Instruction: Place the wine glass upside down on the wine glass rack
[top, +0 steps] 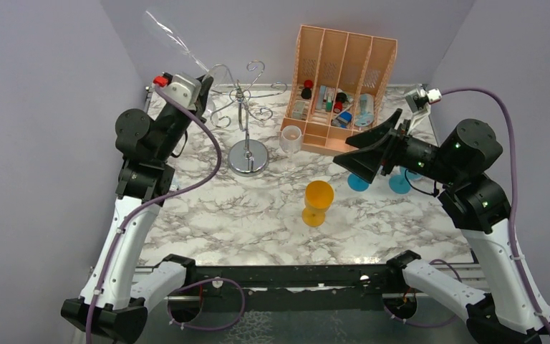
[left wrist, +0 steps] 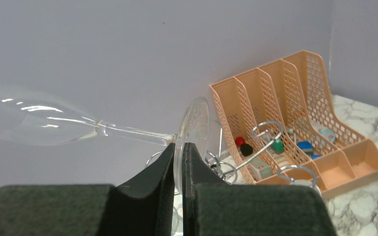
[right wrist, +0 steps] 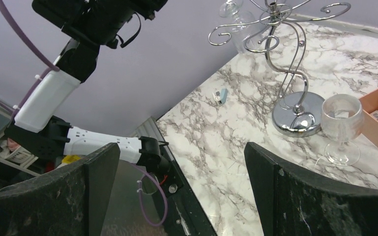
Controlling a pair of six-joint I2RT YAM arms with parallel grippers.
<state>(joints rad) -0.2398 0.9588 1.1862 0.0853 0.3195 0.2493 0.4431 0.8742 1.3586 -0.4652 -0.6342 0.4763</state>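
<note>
Two states: left jaws pinch a clear stemmed wine glass (left wrist: 44, 123) by its foot, sideways, near the silver wire rack (top: 248, 156); right jaws gape, empty.

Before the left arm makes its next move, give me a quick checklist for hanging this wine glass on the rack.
1. Grip: the left gripper is shut on the foot of the wine glass: ok.
2. Glass inverted: the bowl points up and away from the rack: not ok.
3. Foot hooked in the wine glass rack: not ok.
4. Other arm out of the way: the right gripper is open, empty and off to the side: ok.
5. Room below: the frosted glass stands beside the rack's base: cannot tell.
</note>
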